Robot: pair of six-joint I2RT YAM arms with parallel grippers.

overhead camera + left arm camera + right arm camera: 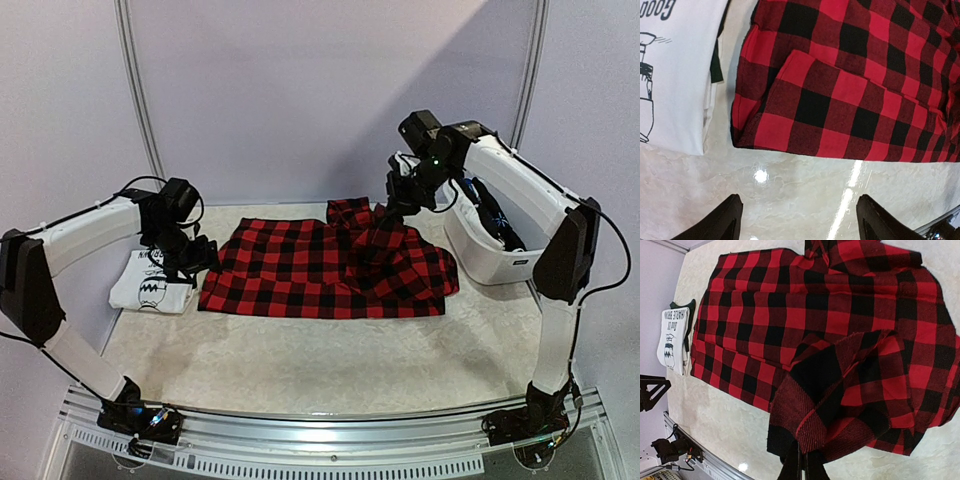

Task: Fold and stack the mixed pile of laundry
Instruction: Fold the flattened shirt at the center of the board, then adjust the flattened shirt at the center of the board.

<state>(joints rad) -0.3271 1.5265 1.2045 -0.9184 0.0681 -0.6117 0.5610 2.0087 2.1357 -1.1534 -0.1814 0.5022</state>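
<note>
Folding the red-black plaid garment (320,270), spread across the middle of the surface (300,370), seems to be the step in hand. The right claw (802,462) is pinched shut on a lifted bunch of its right side, while the left claw (797,220) hangs wide open and empty just near of its left near corner. Next, I judge, the lifted side must travel leftward over the flat part; the near side lies open, but the folded white T-shirt (150,282) sits just beside the left edge and the white tub (490,262) close on the right.
</note>
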